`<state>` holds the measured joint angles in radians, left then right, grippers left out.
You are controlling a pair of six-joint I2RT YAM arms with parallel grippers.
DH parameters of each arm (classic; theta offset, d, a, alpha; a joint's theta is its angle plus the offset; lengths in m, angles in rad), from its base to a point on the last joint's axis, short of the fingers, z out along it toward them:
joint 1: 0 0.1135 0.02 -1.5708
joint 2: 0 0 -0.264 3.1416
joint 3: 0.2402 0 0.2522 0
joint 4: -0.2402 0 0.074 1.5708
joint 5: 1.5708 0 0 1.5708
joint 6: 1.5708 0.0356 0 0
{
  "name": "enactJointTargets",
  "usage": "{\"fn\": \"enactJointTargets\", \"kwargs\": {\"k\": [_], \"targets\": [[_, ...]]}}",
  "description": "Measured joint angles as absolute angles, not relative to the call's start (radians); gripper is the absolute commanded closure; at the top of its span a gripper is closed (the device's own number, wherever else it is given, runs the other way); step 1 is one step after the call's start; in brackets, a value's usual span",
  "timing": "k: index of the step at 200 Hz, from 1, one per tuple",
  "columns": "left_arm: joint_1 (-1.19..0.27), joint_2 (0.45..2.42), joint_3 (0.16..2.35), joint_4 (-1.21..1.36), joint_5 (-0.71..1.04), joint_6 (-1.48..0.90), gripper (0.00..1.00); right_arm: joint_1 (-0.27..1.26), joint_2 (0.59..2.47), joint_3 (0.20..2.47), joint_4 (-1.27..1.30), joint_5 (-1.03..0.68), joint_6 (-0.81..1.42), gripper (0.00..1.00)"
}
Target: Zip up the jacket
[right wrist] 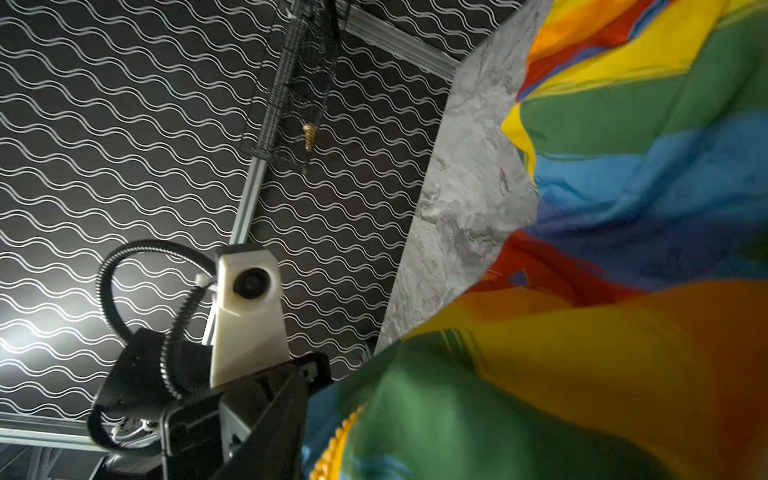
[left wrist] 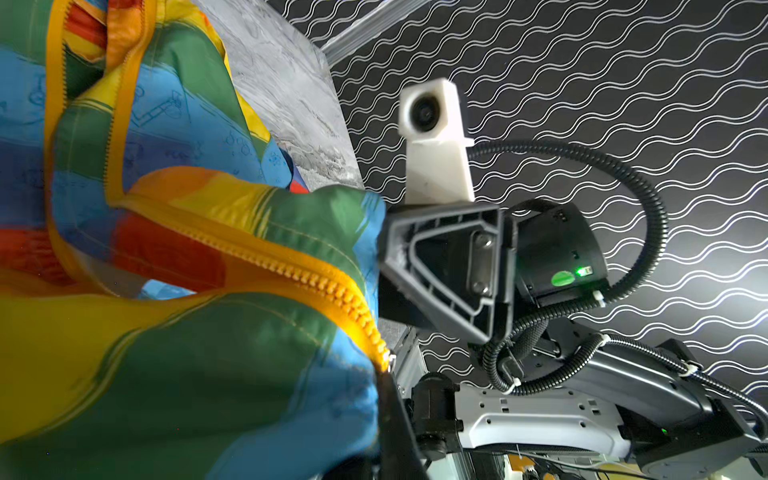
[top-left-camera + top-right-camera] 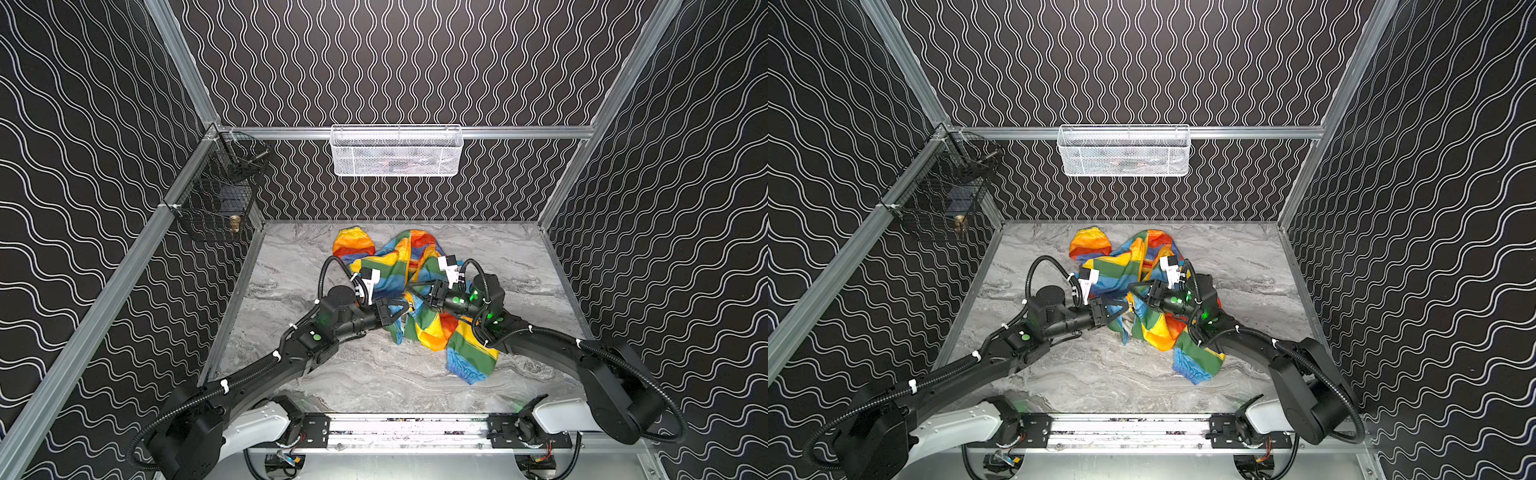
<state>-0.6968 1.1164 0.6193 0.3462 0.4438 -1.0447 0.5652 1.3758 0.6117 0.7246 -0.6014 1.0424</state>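
Zip job's barely begun, I'm judging: the orange zipper (image 2: pixel 291 266) is gaping apart, so nearly all the pull's left. The jacket (image 3: pixel 415 266) is lying crumpled mid-counter (image 3: pixel 332 374), rainbow stripes bunching. L end effector (image 3: pixel 406 307) is pinching its zipper edge; R end effector (image 3: pixel 412 289) is down in the jacket beside it, apparently pinching too.

Both top views look steeply down from high over the near edge of the table (image 3: pixel 353 374), nearly alike; each wrist view, close against the jacket (image 2: pixel 208 374), faces the other arm's camera (image 2: pixel 432 120).
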Motion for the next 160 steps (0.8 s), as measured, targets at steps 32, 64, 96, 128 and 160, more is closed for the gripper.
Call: {"fn": "enactJointTargets", "kwargs": {"k": [32, 64, 96, 128, 160], "targets": [[-0.694, 1.115, 0.622, 0.323, 0.461, -1.045, 1.0, 0.561, 1.29, 0.572, 0.641, -0.611, 0.999, 0.02], [-0.691, 1.098, 0.619, 0.302, 0.478, -1.044, 1.0, 0.556, 1.224, 0.569, 0.535, -0.619, 0.934, 0.01], [-0.686, 1.082, 0.611, 0.283, 0.487, -1.044, 1.0, 0.555, 1.164, 0.548, 0.421, -0.626, 0.875, 0.01], [-0.679, 1.065, 0.605, 0.267, 0.491, -1.043, 1.0, 0.554, 1.102, 0.524, 0.292, -0.625, 0.828, 0.01], [-0.671, 1.054, 0.599, 0.255, 0.498, -1.043, 1.0, 0.554, 1.003, 0.515, 0.167, -0.616, 0.776, 0.22]]}}
